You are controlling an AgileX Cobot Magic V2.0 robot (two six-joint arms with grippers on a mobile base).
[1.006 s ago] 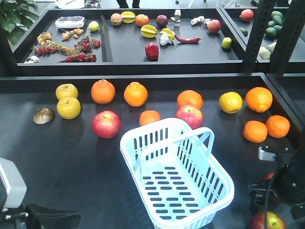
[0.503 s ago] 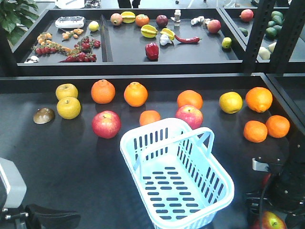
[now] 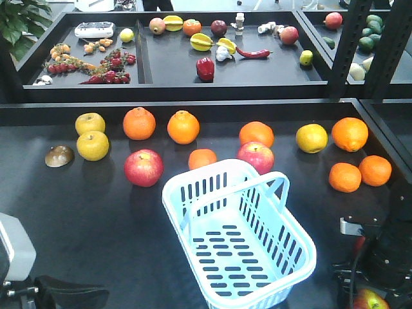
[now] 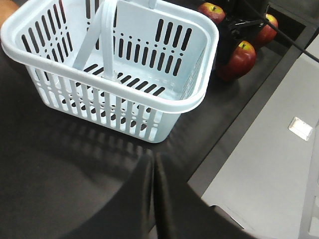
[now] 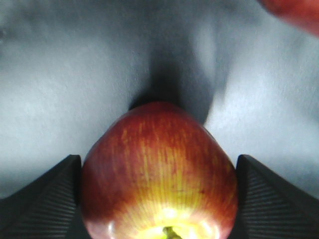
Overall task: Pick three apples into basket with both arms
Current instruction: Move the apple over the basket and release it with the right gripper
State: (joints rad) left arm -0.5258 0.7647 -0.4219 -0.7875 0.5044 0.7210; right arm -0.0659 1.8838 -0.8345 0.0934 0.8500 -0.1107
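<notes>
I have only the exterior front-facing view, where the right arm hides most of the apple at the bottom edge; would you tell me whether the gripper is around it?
Observer: Yes. The right wrist view shows the apple between the fingers of the right gripper, flanked closely on both sides; whether they press it I cannot tell.
Operator: Thank you. Are other apples near it?
Observer: The left wrist view shows a second apple and a third apple close by, past the end of the basket.
</notes>
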